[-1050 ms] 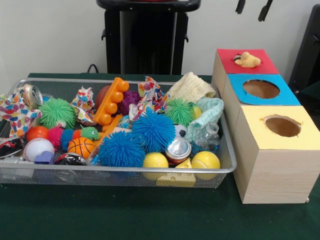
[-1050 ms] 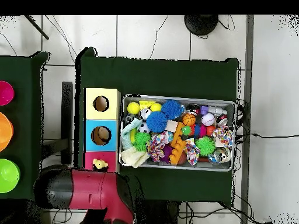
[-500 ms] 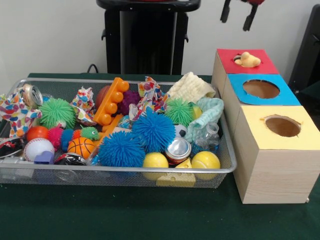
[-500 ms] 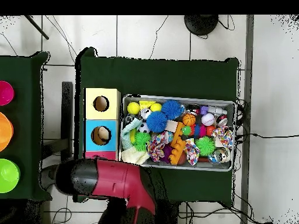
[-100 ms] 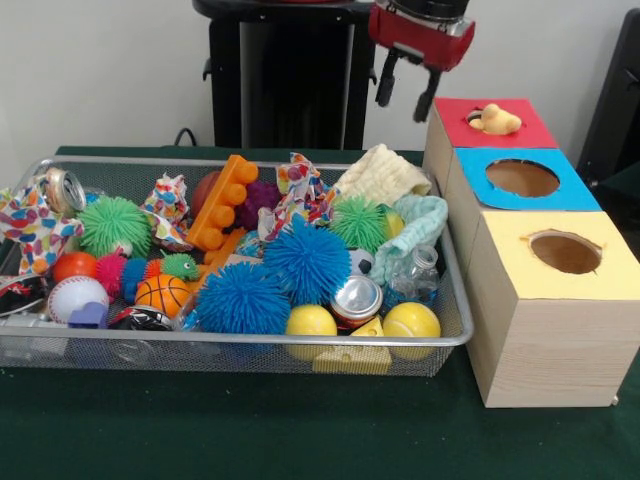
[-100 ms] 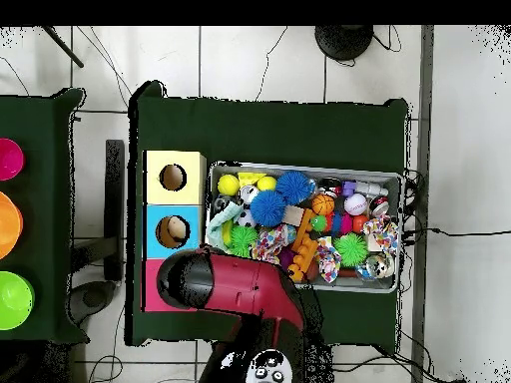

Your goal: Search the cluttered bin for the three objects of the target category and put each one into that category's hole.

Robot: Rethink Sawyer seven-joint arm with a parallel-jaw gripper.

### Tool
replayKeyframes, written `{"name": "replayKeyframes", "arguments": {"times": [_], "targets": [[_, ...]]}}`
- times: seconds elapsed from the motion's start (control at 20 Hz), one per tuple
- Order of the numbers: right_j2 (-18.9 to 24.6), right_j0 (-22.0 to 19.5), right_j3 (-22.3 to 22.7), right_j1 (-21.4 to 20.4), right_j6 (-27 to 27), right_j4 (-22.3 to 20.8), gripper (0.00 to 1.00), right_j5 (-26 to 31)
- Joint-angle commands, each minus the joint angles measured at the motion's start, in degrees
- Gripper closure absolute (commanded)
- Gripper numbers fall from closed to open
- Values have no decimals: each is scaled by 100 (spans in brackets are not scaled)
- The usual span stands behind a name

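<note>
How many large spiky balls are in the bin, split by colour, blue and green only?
Large blue spiky balls: 2
Large green spiky balls: 2
Total: 4

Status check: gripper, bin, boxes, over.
Gripper open, empty, high over bin's far corner. Rubber duck sits on red box. Nothing in the way.
</note>
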Motion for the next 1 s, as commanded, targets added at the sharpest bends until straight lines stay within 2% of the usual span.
{"name": "replayKeyframes", "arguments": {"times": [0.05, 0.2, 0.55, 0.85, 1.0], "targets": [[605, -103, -198, 289, -148, -465, 100, -374], [563, 5, -160, 164, 25, -440, 100, -39], [629, -62, -40, -314, -85, -464, 100, 451], [582, -64, -79, -816, -237, -460, 100, 1146], [589, -32, -185, -822, -174, -474, 100, 1288]]}}
